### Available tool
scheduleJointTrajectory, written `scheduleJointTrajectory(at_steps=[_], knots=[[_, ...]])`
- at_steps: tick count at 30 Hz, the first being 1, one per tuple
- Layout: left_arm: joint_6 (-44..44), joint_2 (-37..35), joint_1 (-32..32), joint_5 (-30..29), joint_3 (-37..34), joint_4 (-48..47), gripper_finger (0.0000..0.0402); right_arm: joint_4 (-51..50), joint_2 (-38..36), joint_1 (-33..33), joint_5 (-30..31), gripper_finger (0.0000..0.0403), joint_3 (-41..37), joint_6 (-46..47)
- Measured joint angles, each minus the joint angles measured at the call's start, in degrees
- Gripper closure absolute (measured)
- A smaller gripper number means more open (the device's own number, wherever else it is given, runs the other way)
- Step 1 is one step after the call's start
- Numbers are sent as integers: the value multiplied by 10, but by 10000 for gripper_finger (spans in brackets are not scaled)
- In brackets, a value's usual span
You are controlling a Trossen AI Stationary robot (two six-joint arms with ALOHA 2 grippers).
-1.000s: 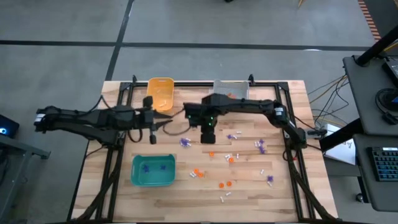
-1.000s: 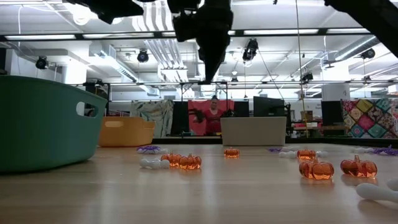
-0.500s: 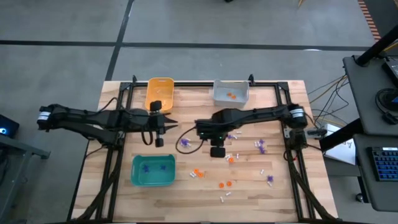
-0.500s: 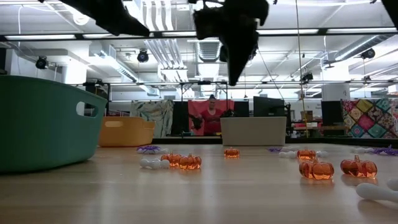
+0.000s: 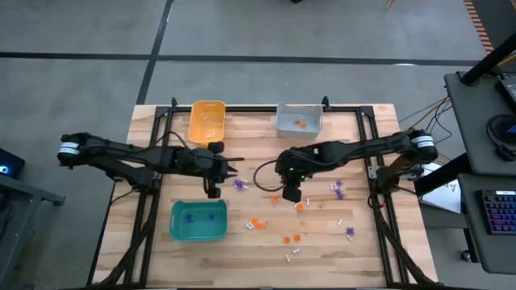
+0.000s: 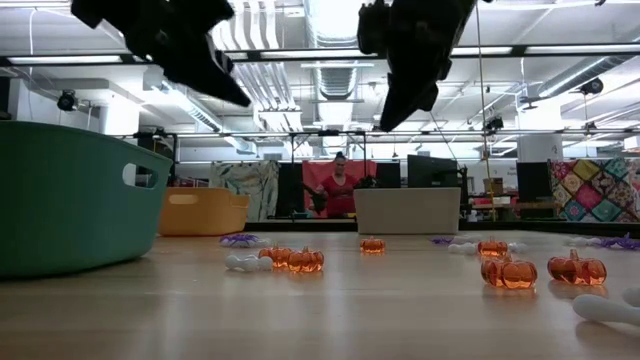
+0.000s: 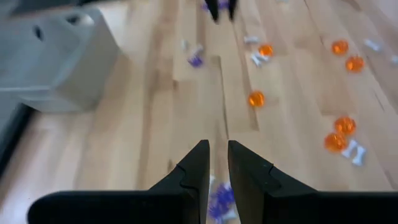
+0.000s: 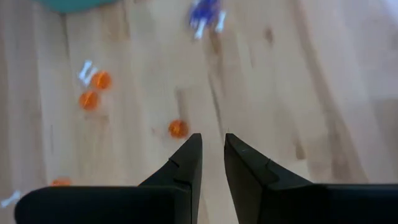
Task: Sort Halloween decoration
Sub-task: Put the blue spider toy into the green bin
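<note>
Tiny Halloween trinkets lie scattered on the wooden table: a purple spiky one [image 5: 239,184], orange pumpkins [image 5: 299,206] [image 6: 305,260] and white pieces [image 5: 292,254]. My left gripper [image 5: 237,169] [image 7: 218,149] hovers above the purple trinket [image 7: 219,196]. Its fingers stand a narrow gap apart with nothing between them. My right gripper [image 5: 278,181] [image 8: 213,140] hangs above the table's middle, slanting down. Its gap is also narrow and empty, and an orange pumpkin [image 8: 178,129] lies on the wood just ahead of it. Both grippers are well clear of the table in the low view.
A teal bin [image 5: 198,221] with purple pieces stands near left. An orange-yellow bin [image 5: 207,121] stands at the far left, and a grey bin [image 5: 299,118] holding orange pumpkins at the far middle. More trinkets lie right of centre [image 5: 339,190]. A person stands far behind the table [image 6: 341,185].
My left gripper has gone from beside the orange-yellow bin toward the table's right and down, tipping downward over the purple trinket. My right gripper has drawn away from the grey bin toward the near and right side, sinking a little; the grey bin now shows uncovered.
</note>
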Motion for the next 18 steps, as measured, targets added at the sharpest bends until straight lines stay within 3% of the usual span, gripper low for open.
scheduleJointTrajectory(at_steps=[8,14,18], knots=[[-5,76,21,63,0,-5,361,126,-16,0,36,344,-53,-7],[-12,129,36,75,0,-20,361,158,-15,0,35,344,-71,-6],[-15,151,50,118,4,-25,361,163,-15,0,35,344,-76,-2]])
